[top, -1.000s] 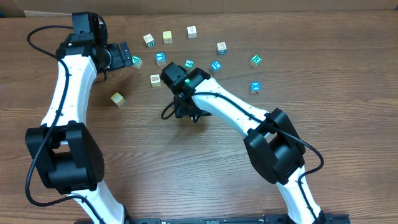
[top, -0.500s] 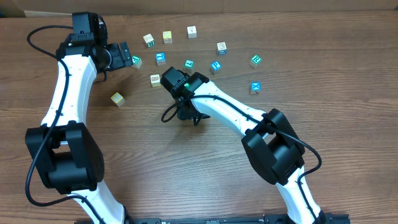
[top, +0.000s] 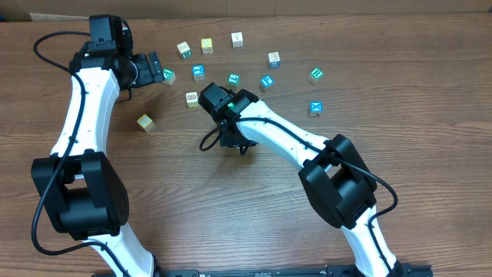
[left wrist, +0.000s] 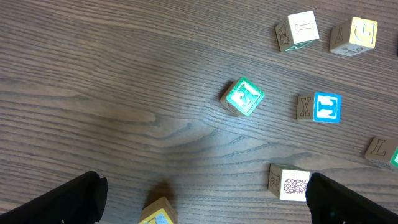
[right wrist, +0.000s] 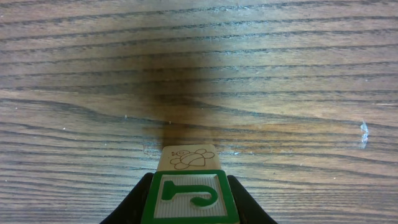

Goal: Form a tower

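**Right gripper point(right wrist: 189, 205) clamps a green-framed J cube point(right wrist: 189, 183) on the bare table point(right wrist: 280, 74), in what looks like the pick-up step.**
Its fingers press both sides of the cube. The left gripper point(left wrist: 205, 186) hangs wide open and empty above the loose cubes point(top: 199, 72). No tower shows in any view. The next move probably calls for opening the fingers and letting go of the cube.

Robot lab bench: wood-grain table point(top: 192, 208), two white-and-black arms point(top: 81, 108) point(top: 280, 137), loose picture cubes point(top: 315, 75), cardboard point(top: 307, 5) behind.
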Available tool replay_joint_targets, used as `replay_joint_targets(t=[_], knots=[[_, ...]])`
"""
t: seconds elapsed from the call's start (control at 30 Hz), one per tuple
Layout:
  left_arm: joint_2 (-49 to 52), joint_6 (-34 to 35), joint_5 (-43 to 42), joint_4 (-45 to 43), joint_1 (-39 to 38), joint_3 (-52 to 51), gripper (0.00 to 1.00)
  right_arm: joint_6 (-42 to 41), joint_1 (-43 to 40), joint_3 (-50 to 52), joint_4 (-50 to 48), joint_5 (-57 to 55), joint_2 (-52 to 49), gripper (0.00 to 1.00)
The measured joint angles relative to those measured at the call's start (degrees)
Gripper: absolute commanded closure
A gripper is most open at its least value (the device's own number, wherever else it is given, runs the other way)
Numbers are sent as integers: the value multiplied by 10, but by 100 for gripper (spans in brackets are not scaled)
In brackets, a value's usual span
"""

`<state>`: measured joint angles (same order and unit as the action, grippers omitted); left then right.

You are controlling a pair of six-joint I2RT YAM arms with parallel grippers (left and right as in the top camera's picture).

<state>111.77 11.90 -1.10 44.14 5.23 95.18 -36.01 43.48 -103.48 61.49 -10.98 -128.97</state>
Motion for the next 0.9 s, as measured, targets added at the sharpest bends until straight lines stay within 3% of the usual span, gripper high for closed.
replay_joint_targets(t=[0.33,0.37,0.43,0.67,0.9], knots=[[0,0,0,0,0,0,1,0,0,0,0,0,0,76],[0,0,0,0,0,0,1,0,0,0,0,0,0,74],[0,0,0,0,0,0,0,-2,0,0,0,0,0,58],[0,0,0,0,0,0,1,1,0,0,1,0,0,21],[0,0,0,0,0,0,0,15,-8,-44,47,0,0,17]])
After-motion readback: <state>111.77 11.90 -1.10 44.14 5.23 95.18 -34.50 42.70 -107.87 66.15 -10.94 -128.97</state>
